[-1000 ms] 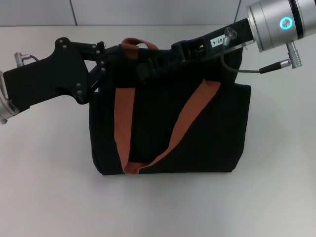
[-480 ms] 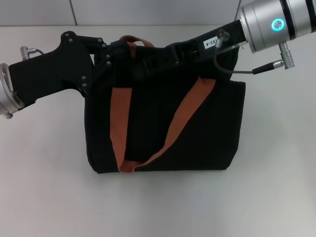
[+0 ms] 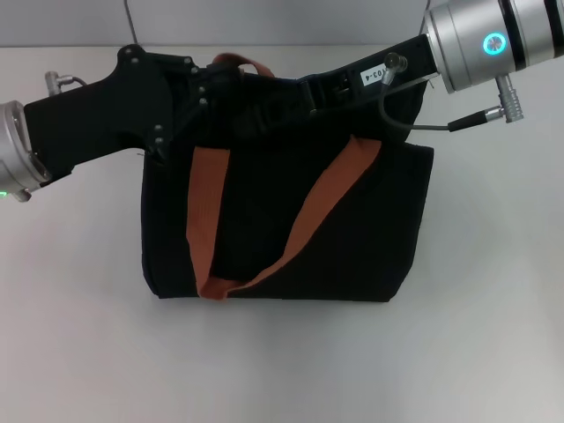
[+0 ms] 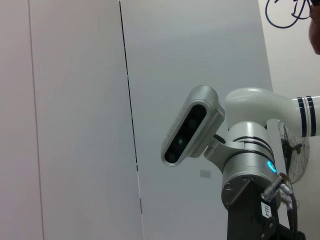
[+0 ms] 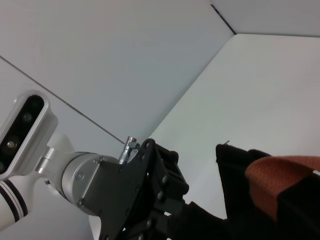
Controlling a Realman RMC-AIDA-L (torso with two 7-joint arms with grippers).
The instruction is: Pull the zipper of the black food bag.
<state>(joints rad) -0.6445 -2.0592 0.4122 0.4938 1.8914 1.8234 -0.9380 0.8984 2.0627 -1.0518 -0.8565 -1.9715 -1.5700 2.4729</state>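
The black food bag point(image 3: 282, 220) stands in the middle of the white table, with one of its two rust-orange handles point(image 3: 204, 211) hanging down its front. My left gripper point(image 3: 210, 92) is at the bag's top left corner, against the fabric. My right gripper point(image 3: 269, 110) reaches in from the right along the bag's top edge, close to the left gripper. The zipper is hidden behind the two grippers and the dark fabric. The right wrist view shows the left gripper point(image 5: 145, 200) beside the bag's corner point(image 5: 235, 165) and an orange handle point(image 5: 280, 175).
The white table point(image 3: 493, 335) lies all around the bag. A grey wall point(image 3: 264, 18) runs behind the table. The left wrist view shows the wall and my right arm's silver wrist with its camera point(image 4: 192, 127).
The bag has shifted to the left and slightly away. My left gripper has moved right and farther back along the bag's top; the right arm has drawn slightly left.
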